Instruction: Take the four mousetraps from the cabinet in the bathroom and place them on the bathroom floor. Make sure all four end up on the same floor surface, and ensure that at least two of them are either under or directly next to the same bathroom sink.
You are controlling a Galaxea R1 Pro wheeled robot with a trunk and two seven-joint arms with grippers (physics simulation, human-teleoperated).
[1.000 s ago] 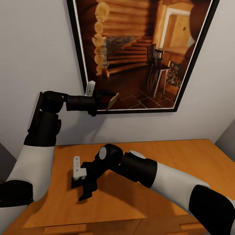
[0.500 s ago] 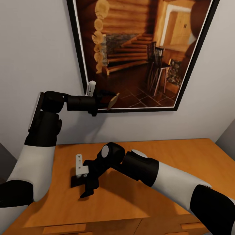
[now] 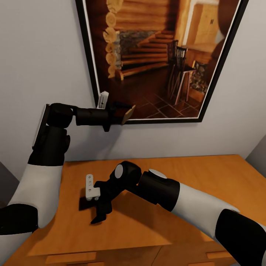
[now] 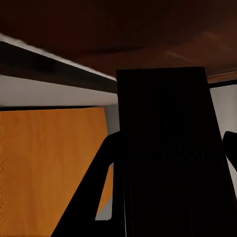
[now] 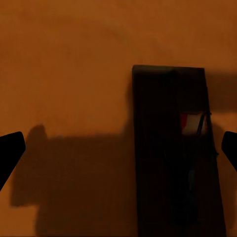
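My left gripper is raised in front of the wall picture and is shut on a flat mousetrap. In the left wrist view that mousetrap is a dark slab between the fingers. My right gripper hangs low over the left part of the orange-brown cabinet top, open. A second dark mousetrap lies flat on the wood under it. In the right wrist view this mousetrap lies between the two fingertips, nearer one of them and touching neither. The bathroom floor and the sink are out of view.
A large black-framed picture of a log-cabin room hangs on the pale wall behind the cabinet. Drawer fronts show along the cabinet's near edge. The cabinet top stretches bare to the right.
The whole picture has shifted up a little, so the camera moved. The right gripper has edged slightly over the lying mousetrap. The left arm holds its pose.
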